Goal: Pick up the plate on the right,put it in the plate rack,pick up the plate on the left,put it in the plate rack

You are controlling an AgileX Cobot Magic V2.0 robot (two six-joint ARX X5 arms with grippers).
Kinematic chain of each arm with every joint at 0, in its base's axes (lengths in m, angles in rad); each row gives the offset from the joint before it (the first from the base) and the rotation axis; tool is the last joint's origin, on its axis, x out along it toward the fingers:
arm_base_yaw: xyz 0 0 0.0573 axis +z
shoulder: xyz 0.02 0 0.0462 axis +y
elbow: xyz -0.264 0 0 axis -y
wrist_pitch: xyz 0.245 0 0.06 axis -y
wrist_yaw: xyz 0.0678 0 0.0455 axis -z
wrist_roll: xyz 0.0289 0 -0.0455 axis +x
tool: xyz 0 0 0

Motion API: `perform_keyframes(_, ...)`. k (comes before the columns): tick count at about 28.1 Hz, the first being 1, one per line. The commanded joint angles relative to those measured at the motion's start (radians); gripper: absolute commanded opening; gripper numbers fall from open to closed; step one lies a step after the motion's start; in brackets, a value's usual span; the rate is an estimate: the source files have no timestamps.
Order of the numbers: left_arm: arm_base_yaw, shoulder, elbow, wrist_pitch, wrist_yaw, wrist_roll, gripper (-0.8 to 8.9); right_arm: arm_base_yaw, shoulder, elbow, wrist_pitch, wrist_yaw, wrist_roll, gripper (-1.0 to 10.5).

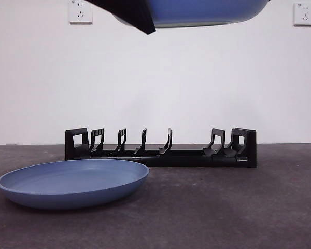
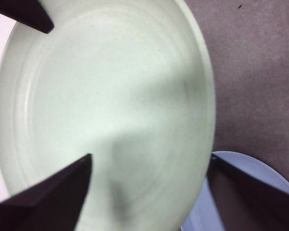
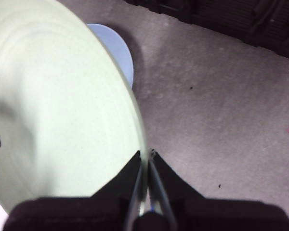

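Note:
A plate (image 1: 207, 11) hangs high above the table, blue in the front view and pale in both wrist views. My right gripper (image 3: 147, 159) is shut on its rim (image 3: 139, 139). My left gripper (image 2: 149, 159) is open and faces the broad face of that plate (image 2: 111, 86) without clamping it. A black jaw tip (image 1: 129, 13) shows at the held plate's left edge. The second blue plate (image 1: 72, 181) lies flat on the table at the left. The black plate rack (image 1: 160, 150) stands behind it with no plate between its prongs.
The dark grey table (image 1: 238, 207) runs to a white wall with two sockets (image 1: 81, 11) (image 1: 304, 14). The lying plate (image 2: 195, 216) (image 3: 116, 48) is below the held one, and the rack (image 3: 221, 14) is farther off.

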Motion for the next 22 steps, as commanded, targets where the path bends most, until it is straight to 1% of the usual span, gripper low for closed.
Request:
perform_keyframes(1, -0.004, 0.002, 0.002, 0.005, -0.003, -0.009, 0.0, 0.001, 0.002, 0.004, -0.02, 0.011, 0.016, -0.2)
perform_keyframes(3, -0.005, 0.002, 0.002, 0.005, -0.003, -0.011, -0.09, 0.001, 0.002, 0.004, -0.02, 0.024, 0.016, -0.2)
perform_keyframes(19, -0.006, 0.001, 0.002, -0.032, 0.005, -0.041, -0.08, 0.001, 0.002, 0.004, 0.017, 0.024, 0.019, -0.1)
perform_keyframes(22, -0.006, 0.001, 0.002, -0.032, 0.006, -0.054, -0.09, 0.001, 0.002, 0.005, 0.027, 0.021, 0.018, 0.2)
